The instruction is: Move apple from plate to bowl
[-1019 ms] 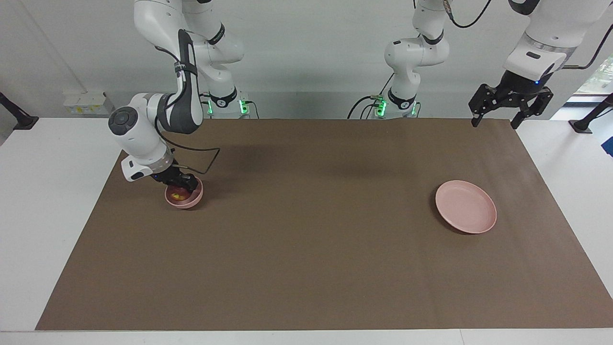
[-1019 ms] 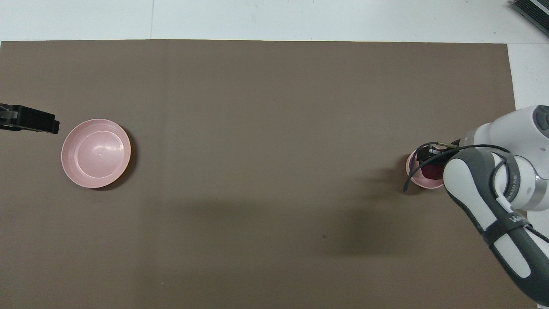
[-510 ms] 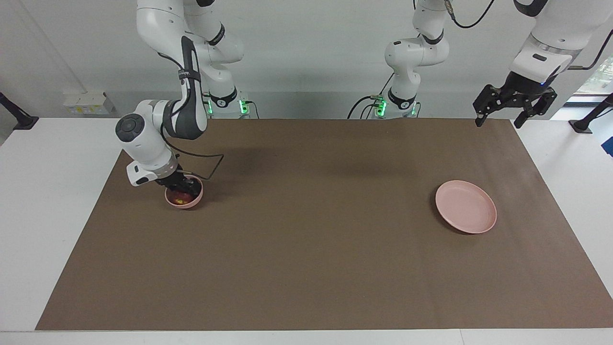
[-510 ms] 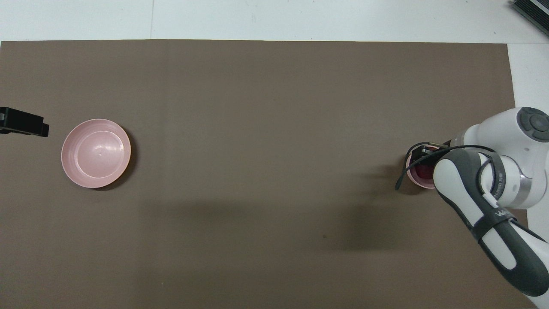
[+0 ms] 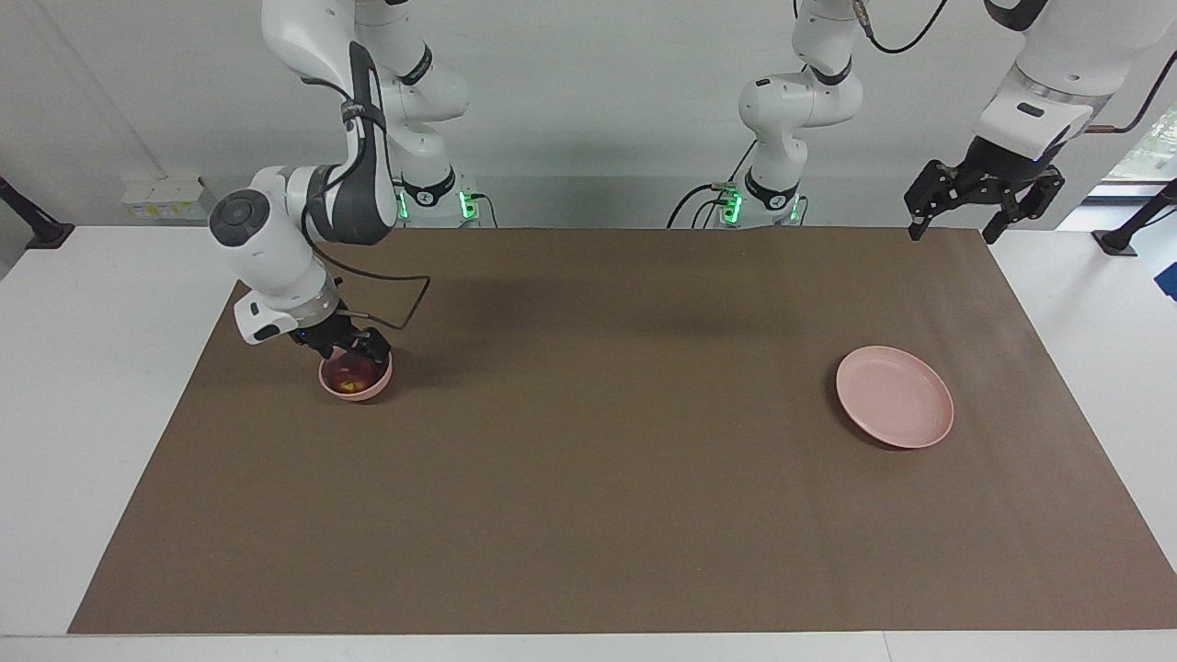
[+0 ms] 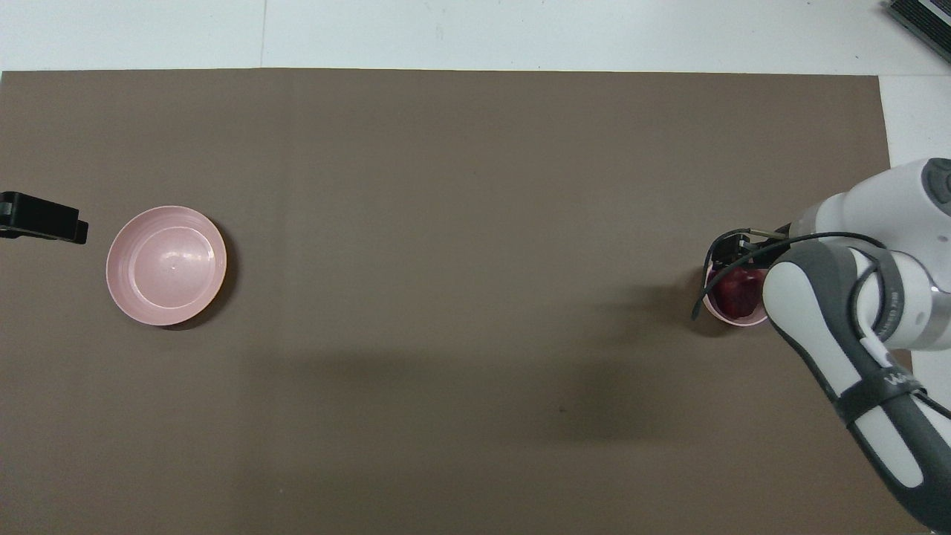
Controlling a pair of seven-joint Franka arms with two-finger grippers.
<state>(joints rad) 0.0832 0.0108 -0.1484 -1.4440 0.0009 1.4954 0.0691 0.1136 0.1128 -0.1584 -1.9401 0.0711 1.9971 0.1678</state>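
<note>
- Facing view: apple [image 5: 348, 374] sits in the bowl [image 5: 356, 391]; plate [image 5: 894, 396] bare.
- Right gripper [image 5: 343, 344], just above the bowl's rim, looks parted, holding nothing.
- Risk: fingers catching the rim, tipping the bowl.
- Left gripper [image 5: 977, 199], open, waits well above the plate.

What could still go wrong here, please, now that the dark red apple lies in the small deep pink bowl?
1. The right gripper hangs low at the rim of the small deep pink bowl; on withdrawal it might catch the rim and tip or drag the bowl.
2. Its black cable loops close by and could snag.
3. A knock might roll the dark red apple out.
</note>
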